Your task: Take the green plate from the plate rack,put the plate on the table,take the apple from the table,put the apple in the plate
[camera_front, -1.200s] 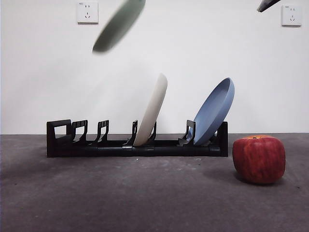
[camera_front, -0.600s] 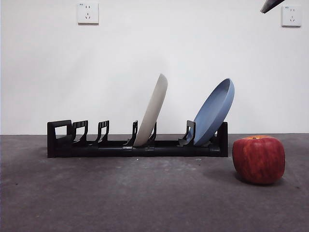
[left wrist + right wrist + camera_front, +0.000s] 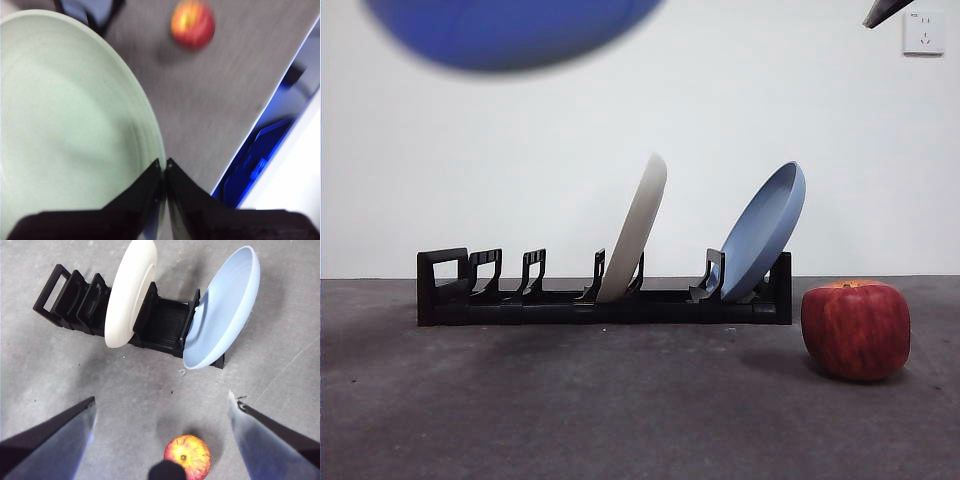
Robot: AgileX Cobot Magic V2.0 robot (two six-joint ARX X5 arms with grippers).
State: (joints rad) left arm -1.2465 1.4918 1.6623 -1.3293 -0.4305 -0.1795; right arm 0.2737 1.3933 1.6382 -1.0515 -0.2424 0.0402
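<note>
Table (image 3: 620, 420): plate rack (image 3: 603, 300), apple (image 3: 856, 330).

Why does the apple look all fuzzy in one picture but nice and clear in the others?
In the left wrist view the apple and the table are smeared with blur, though the green plate in the left gripper looks steadier. The front view shows the apple crisp with a soft shadow beside it; the right wrist view shows it clear too.

No readable text, label, brand, number or sign appears in any view; the white wall socket (image 3: 924, 32) at the top right of the front view carries only tiny marks too small to make out.
</note>
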